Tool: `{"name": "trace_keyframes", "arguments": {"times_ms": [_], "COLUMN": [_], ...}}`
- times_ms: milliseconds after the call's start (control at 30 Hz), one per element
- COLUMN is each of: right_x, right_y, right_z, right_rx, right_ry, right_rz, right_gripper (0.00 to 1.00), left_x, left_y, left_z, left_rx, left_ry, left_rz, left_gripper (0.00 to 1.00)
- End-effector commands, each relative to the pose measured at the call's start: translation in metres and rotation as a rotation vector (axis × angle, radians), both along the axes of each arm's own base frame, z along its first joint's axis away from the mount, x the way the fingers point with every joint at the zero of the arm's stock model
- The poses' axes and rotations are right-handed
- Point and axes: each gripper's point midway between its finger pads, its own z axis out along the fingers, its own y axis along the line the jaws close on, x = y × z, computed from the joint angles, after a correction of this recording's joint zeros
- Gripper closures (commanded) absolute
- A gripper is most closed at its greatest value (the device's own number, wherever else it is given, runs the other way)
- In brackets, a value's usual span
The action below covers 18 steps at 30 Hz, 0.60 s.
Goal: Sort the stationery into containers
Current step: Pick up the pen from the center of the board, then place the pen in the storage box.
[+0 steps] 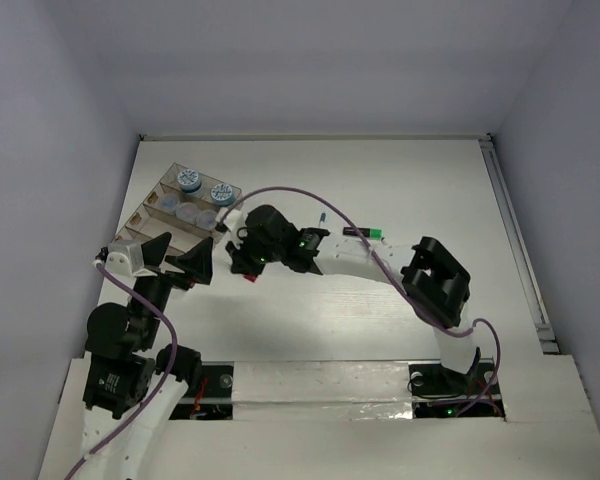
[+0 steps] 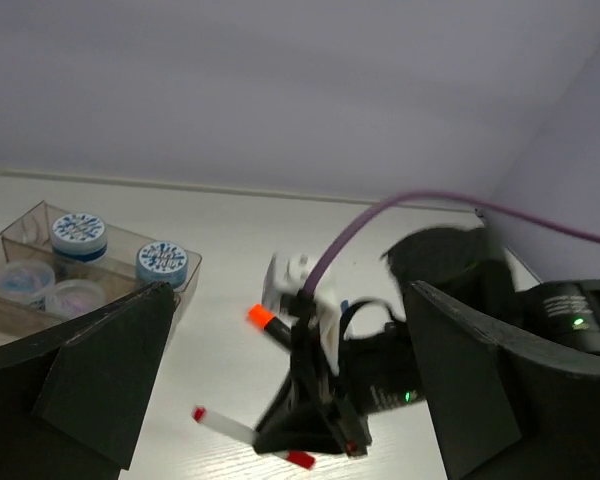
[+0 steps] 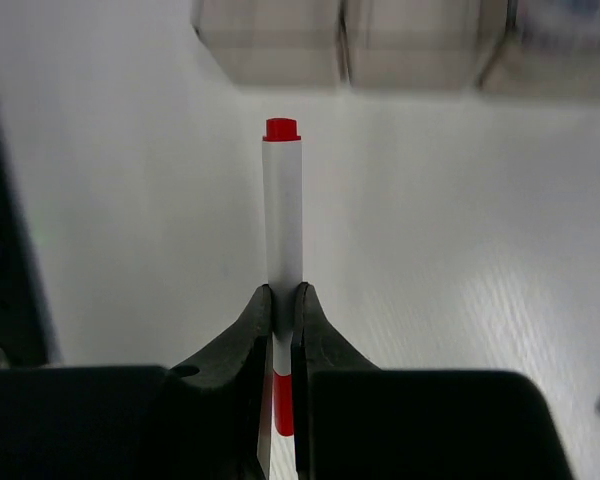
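My right gripper point(image 3: 282, 296) is shut on a thin white pen point(image 3: 282, 205) with red ends, just above the table. In the left wrist view the same pen point(image 2: 223, 424) sticks out of the right gripper point(image 2: 315, 425). An orange and black highlighter point(image 2: 264, 320) lies just behind it. The clear organiser tray point(image 1: 158, 207) stands at the far left, holding blue-topped jars point(image 1: 189, 180). A green highlighter point(image 1: 366, 233) and a blue-capped pen point(image 1: 323, 220) lie behind the right arm. My left gripper point(image 1: 180, 260) is open and empty beside the tray's near end.
The right arm point(image 1: 380, 262) stretches across the middle of the table with a purple cable point(image 1: 310, 195) looping over it. Grey walls close off the back and both sides. The tray's front wall point(image 3: 420, 50) is just ahead of the held pen.
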Motion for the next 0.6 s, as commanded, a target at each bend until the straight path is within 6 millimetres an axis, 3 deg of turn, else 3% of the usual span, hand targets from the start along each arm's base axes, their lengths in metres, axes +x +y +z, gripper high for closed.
{"name": "trace_keyframes", "arguments": {"times_ms": [0, 33, 67, 100, 133, 167, 200, 233, 333, 367, 400, 467, 500, 567], "right_x": [0.004, 0.008, 0.013, 0.016, 0.021, 0.024, 0.027, 0.031, 0.043, 0.048, 0.052, 0.058, 0.060, 0.064], "right_y": [0.069, 0.077, 0.090, 0.097, 0.107, 0.119, 0.125, 0.134, 0.155, 0.162, 0.167, 0.174, 0.175, 0.179], "right_z": [0.090, 0.094, 0.118, 0.122, 0.105, 0.126, 0.125, 0.104, 0.112, 0.091, 0.102, 0.104, 0.096, 0.103], "right_rx": [0.340, 0.366, 0.433, 0.454, 0.445, 0.504, 0.517, 0.503, 0.560, 0.538, 0.569, 0.601, 0.591, 0.598], "right_ry": [-0.043, -0.046, -0.062, -0.064, -0.050, -0.069, -0.074, -0.064, -0.110, -0.104, -0.126, -0.154, -0.153, -0.184], "right_rz": [0.086, 0.086, 0.089, 0.089, 0.087, 0.102, 0.109, 0.112, 0.126, 0.118, 0.117, 0.110, 0.106, 0.107], "right_gripper": [1.00, 1.00, 1.00, 1.00, 1.00, 1.00, 1.00, 1.00, 1.00, 1.00, 1.00, 1.00, 1.00, 1.00], "left_x": [0.007, 0.008, 0.009, 0.009, 0.010, 0.010, 0.010, 0.010, 0.009, 0.009, 0.009, 0.009, 0.010, 0.010], "left_y": [0.010, 0.016, 0.018, 0.020, 0.022, 0.023, 0.023, 0.023, 0.023, 0.023, 0.022, 0.019, 0.018, 0.017], "left_z": [0.002, 0.004, 0.003, 0.004, 0.005, 0.005, 0.005, 0.005, 0.006, 0.006, 0.006, 0.005, 0.005, 0.005], "left_rx": [-0.027, -0.036, -0.037, -0.041, -0.043, -0.045, -0.045, -0.045, -0.044, -0.045, -0.041, -0.035, -0.034, -0.031], "left_ry": [0.022, 0.022, 0.027, 0.027, 0.027, 0.029, 0.029, 0.031, 0.028, 0.026, 0.025, 0.029, 0.029, 0.028], "left_rz": [0.065, 0.098, 0.110, 0.120, 0.134, 0.138, 0.140, 0.141, 0.138, 0.137, 0.134, 0.119, 0.115, 0.108], "left_gripper": [0.01, 0.01, 0.01, 0.01, 0.01, 0.01, 0.01, 0.01, 0.01, 0.01, 0.01, 0.01, 0.01, 0.01]}}
